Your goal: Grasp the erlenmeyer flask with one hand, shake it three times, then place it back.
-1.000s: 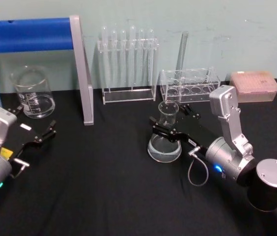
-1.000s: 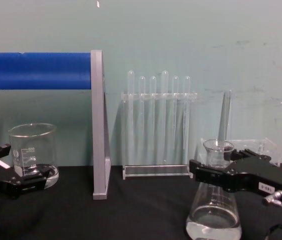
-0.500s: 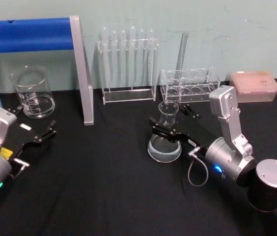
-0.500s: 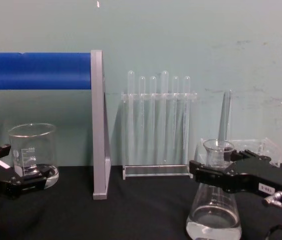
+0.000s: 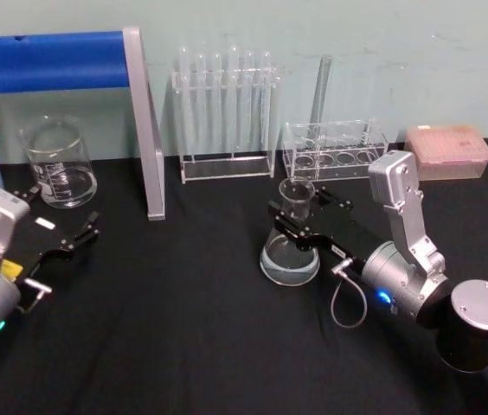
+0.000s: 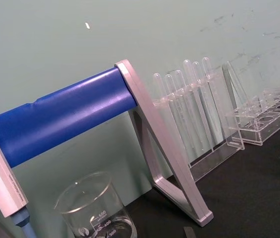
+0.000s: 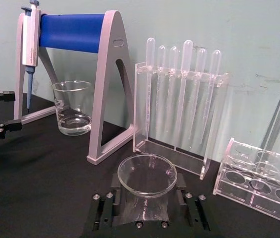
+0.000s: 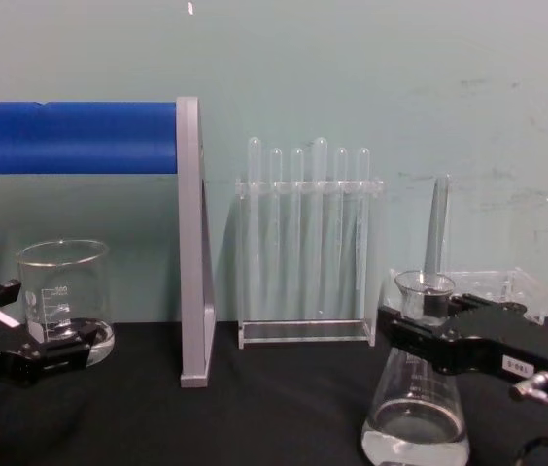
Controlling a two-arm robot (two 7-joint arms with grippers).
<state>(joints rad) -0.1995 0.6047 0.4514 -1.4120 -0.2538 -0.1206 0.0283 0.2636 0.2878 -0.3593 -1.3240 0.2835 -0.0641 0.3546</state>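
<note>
Black bench [image 5: 183,328]: right end effector [image 5: 296,206] clamps flask [image 5: 290,258] neck, left end effector [image 5: 61,207] idle, splayed; best lift straight before shaking gently.

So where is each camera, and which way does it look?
Head: up high, looking down at the table; both arms, left end effector, right end effector at the erlenmeyer flask.
Chest: low, looking across to the wall; both end effectors at the edges.
Left wrist: faces the pipette stand and beaker.
Right wrist: looks along its end effector at the flask's rim.
Head and chest share the flask.
</note>
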